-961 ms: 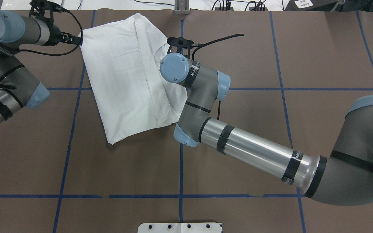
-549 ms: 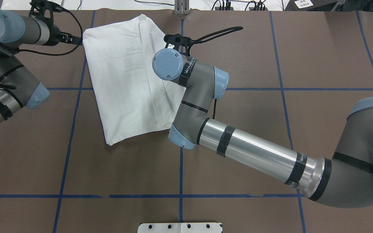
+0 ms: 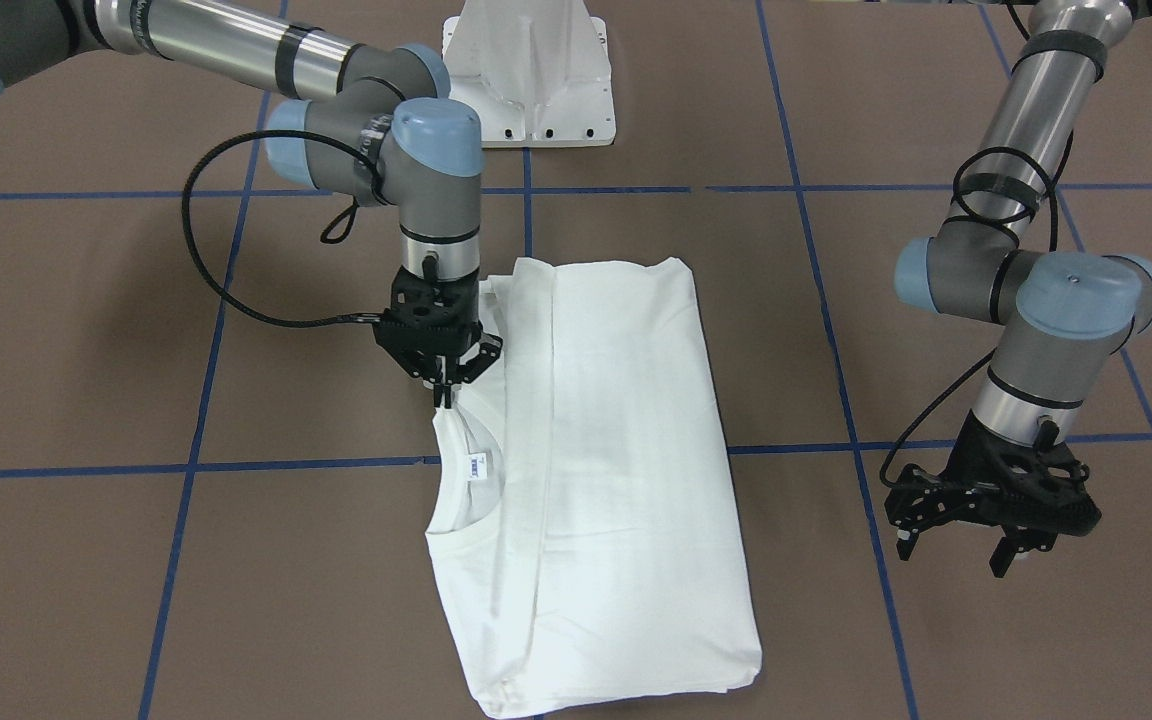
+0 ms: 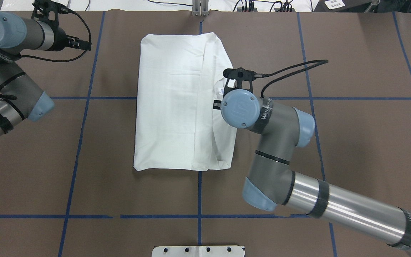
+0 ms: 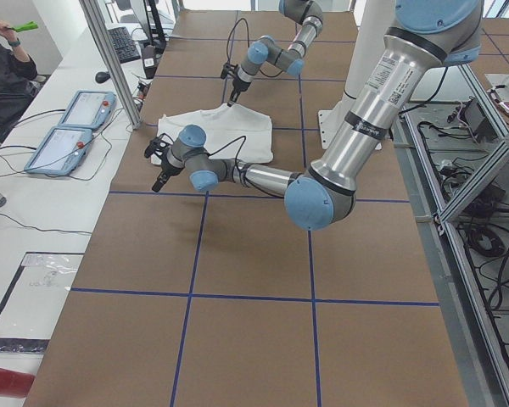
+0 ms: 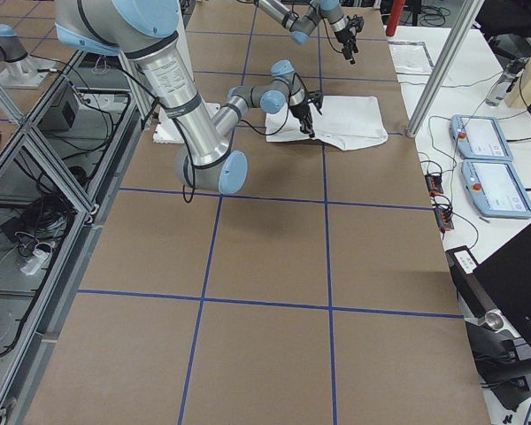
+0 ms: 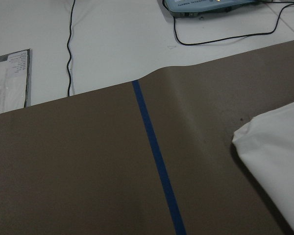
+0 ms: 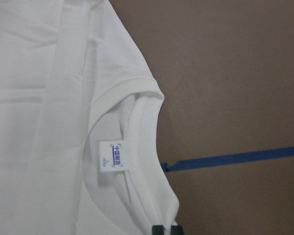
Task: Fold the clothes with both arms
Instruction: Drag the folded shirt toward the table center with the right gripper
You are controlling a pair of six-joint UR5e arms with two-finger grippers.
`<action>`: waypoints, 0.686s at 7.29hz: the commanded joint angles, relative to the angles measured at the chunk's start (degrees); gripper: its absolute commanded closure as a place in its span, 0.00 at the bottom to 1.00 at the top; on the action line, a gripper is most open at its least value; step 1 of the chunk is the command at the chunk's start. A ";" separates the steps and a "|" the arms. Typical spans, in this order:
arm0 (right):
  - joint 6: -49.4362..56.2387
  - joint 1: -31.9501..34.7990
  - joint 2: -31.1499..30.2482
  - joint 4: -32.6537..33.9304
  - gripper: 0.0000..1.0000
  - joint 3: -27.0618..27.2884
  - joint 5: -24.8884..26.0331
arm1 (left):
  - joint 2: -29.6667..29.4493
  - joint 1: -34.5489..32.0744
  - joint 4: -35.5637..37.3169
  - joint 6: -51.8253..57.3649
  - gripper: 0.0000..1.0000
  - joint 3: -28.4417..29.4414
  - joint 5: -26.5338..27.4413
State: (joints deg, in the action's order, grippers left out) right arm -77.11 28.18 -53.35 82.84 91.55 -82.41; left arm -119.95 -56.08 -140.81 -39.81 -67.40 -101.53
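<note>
Pinching the collar (image 8: 146, 147) of the folded shirt (image 3: 616, 470), which lies on the table (image 3: 236, 600) out from the pedestal base (image 3: 526, 70), the clenched right gripper (image 3: 443, 390) could drag the folds askew when lifting, since the left gripper (image 3: 956, 550), spread and empty farther from that base, pins nothing.

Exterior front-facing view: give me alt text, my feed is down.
The right end effector pinches the collar edge of a folded white shirt lying on the brown table. The left end effector hangs open beside it, apart.
</note>
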 commanded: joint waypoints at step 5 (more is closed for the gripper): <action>5.73 -0.24 0.06 5.36 0.00 6.09 -0.21 | 0.34 0.01 -0.61 0.00 0.00 -0.01 -0.24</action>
State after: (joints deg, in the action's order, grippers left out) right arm -73.67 27.30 -56.34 84.56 97.75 -82.26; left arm -119.62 -56.07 -141.45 -39.81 -67.41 -101.74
